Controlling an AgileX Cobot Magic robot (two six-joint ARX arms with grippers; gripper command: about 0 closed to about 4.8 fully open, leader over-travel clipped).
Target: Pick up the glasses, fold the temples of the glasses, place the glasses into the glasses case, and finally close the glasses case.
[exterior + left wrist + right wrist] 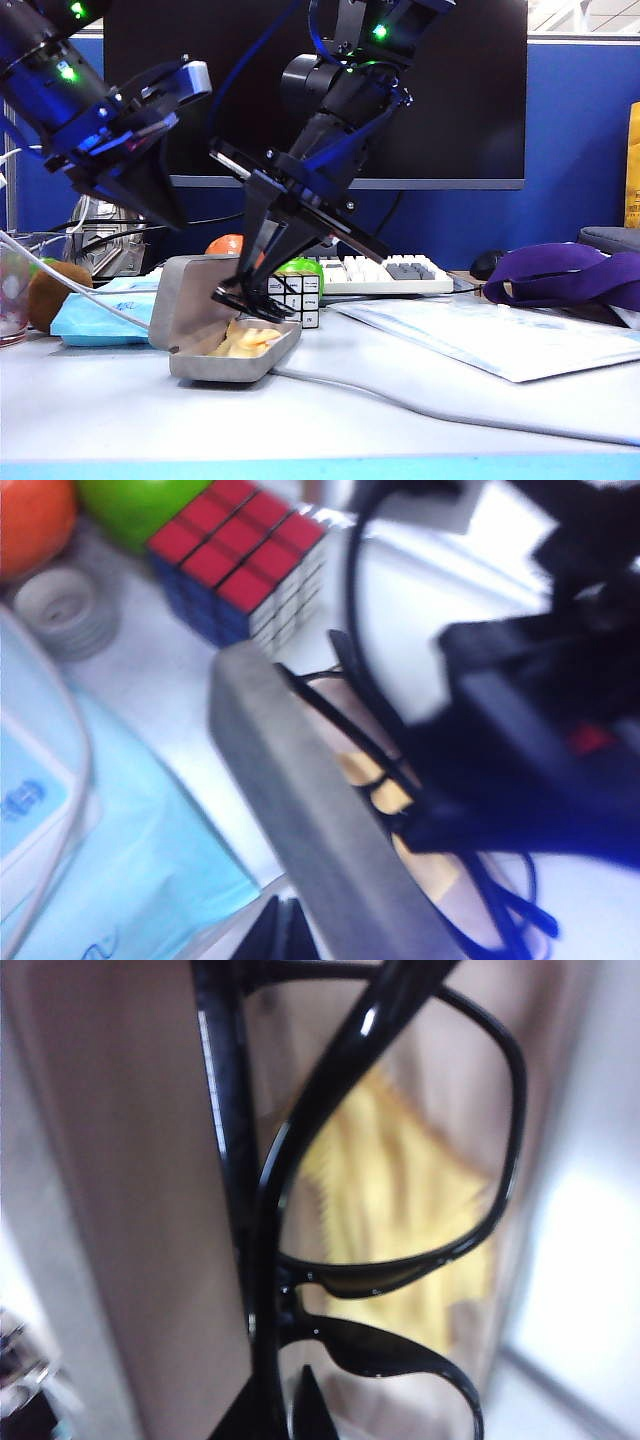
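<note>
The glasses [245, 298] are held by the right gripper [243, 297] just over the open case [195, 365], not yet inside its mouth, above the yellow cloth [243, 342]. In the right wrist view the frame [400, 1160] is seen close up, with a temple [330, 1110] lying across one lens, and the cloth [390, 1200] and the beige lining [130, 1180] are seen straight through the lenses. The right jaws are nearly closed and are clamped on the glasses near the bridge.

The picking up is done. The temples appear folded against the frame, though the blur keeps this from being settled for both. Placing is under way but not finished: the glasses are not yet released, and they do not yet touch the cloth.

The left gripper [150, 150] is raised behind and above the upright lid, well apart from it. Only dark fingertips [282, 932] at the edge of the left wrist view are shown, seemingly close together; the state of these fingers cannot be told, and nothing is seen held in them. In that view the grey lid edge [310, 820] is seen with the glasses [360, 740] beyond it.

What is left is judged to be setting the glasses down, letting go, withdrawing, and swinging the lid shut. A cube [295, 295] stands just behind the case and should not be disturbed.
</note>
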